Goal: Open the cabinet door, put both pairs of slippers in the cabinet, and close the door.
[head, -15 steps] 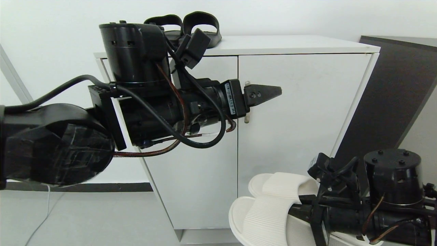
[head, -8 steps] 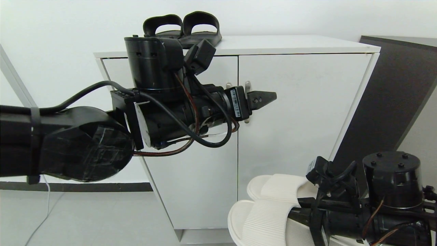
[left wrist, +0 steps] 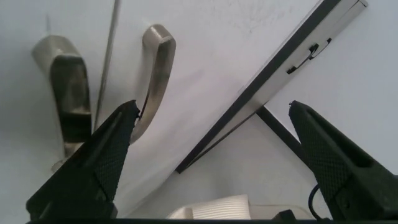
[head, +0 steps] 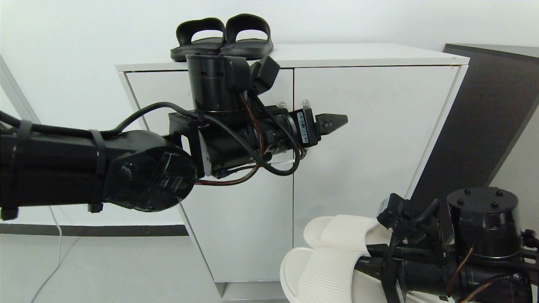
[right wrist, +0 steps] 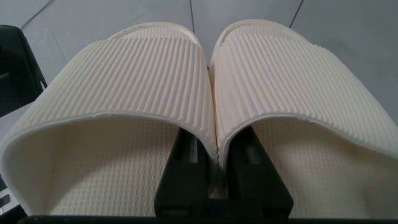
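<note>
The white cabinet (head: 370, 139) has both doors closed, with two metal handles (head: 305, 103) at the centre seam. A pair of black slippers (head: 223, 38) sits on its top, left of centre. My left gripper (head: 332, 122) hangs just in front of the handles, lying over the right-hand door. In the left wrist view the left gripper (left wrist: 212, 109) is open, one finger (left wrist: 93, 168) close beside the nearer handle (left wrist: 155, 81). My right gripper (right wrist: 210, 165) is shut on the white slippers (right wrist: 155, 81), pinching their inner strap walls together. It holds the white slippers (head: 332, 256) low before the right-hand door.
A dark grey panel (head: 484, 118) leans against the cabinet's right side. The floor (head: 105, 269) to the left of the cabinet is open, with a thin cable (head: 54, 261) trailing there. A white wall stands behind.
My left arm has stretched further towards the cabinet and dropped a little, uncovering the black slippers. Its gripper stays by the handles. The right arm and white slippers have barely moved.
</note>
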